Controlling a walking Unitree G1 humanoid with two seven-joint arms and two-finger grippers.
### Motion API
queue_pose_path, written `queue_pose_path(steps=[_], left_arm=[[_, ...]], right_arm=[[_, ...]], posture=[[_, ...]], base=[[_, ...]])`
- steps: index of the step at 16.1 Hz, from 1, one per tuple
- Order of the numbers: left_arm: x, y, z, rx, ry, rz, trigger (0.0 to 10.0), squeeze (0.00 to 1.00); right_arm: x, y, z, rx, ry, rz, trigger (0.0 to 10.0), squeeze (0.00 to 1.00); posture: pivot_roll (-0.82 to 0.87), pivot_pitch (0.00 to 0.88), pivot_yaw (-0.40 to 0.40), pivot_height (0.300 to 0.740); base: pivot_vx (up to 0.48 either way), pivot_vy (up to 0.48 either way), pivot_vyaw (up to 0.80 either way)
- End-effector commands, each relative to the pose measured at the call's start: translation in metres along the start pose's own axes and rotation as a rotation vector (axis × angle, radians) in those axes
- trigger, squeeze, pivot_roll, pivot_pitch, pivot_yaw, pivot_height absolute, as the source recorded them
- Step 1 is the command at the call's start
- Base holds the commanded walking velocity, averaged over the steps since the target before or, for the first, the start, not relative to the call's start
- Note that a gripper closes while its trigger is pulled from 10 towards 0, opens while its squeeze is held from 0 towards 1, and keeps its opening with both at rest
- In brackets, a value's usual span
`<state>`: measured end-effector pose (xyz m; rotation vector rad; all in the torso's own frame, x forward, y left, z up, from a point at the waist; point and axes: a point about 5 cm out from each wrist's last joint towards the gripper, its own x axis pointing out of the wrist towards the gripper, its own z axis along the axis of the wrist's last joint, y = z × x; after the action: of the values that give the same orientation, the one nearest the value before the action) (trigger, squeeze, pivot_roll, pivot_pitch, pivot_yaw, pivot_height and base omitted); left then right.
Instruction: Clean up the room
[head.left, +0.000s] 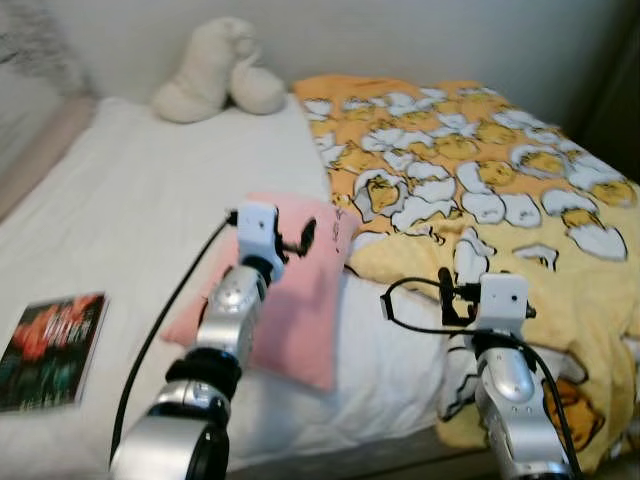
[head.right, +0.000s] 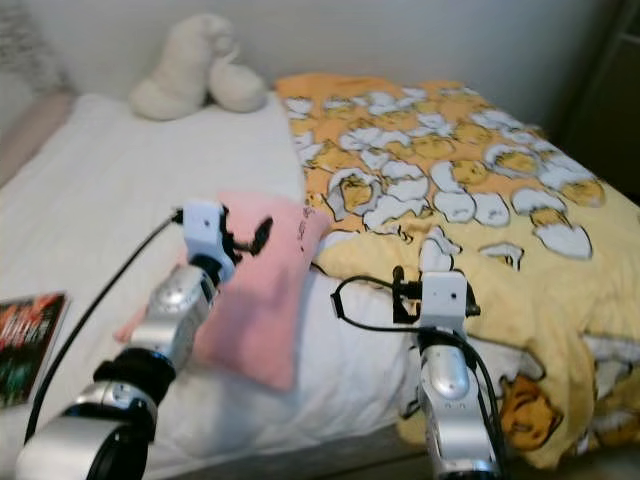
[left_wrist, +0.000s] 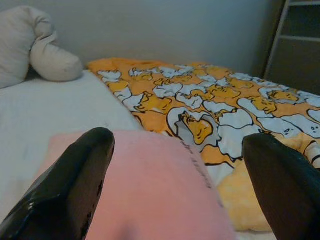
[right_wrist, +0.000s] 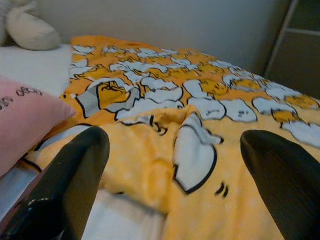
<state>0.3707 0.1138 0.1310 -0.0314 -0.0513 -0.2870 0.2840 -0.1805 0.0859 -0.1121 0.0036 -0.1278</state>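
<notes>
The left gripper (left_wrist: 175, 185) hangs spread wide above the pink pillow (head.left: 300, 300), grasping nothing. The pillow lies on the white bed (head.left: 150, 190), its long axis running from the near edge toward the yellow blanket (head.left: 480, 180). The right gripper (right_wrist: 175, 180), also spread and empty, hovers over the blanket's rumpled fold.

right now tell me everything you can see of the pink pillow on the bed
The pink pillow is a soft, plain fabric cushion with small dark lettering near one corner. It lies flat on the white sheet near the bed's front edge, its lettered corner touching the yellow patterned blanket. The open left gripper hovers over it without gripping.
</notes>
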Motion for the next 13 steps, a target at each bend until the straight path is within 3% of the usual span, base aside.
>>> queue_pose_path(steps=[1,7,10,11,13], left_arm=[[0.0,0.006,0.0,0.005,0.007,0.018,10.0,0.0],[-0.001,0.003,-0.004,0.006,0.013,0.046,10.0,0.0],[-0.002,0.012,-0.004,0.031,0.03,0.08,10.0,0.0],[-0.007,0.012,-0.007,-0.008,0.026,0.098,10.0,0.0],[-0.043,0.008,-0.021,-0.05,0.016,0.126,10.0,0.0]], right_arm=[[0.0,0.006,0.002,0.01,-0.011,0.023,10.0,0.0],[-0.002,0.006,-0.001,0.068,0.01,0.049,10.0,0.0],[-0.001,0.002,0.002,0.059,0.003,0.052,10.0,0.0],[-0.006,0.0,0.003,0.058,0.0,0.053,10.0,0.0],[-0.036,-0.003,0.007,0.045,-0.024,0.08,10.0,0.0]], posture=[[0.02,0.0,0.035,0.74],[0.02,0.0,0.03,0.74],[0.02,0.0,0.029,0.74],[0.03,0.0,0.03,0.74],[0.03,0.0,0.024,0.74]], base=[[0.0,0.0,0.0],[0.0,0.0,0.0],[0.0,0.0,0.0],[0.0,0.0,0.0],[0.0,0.0,0.0]])
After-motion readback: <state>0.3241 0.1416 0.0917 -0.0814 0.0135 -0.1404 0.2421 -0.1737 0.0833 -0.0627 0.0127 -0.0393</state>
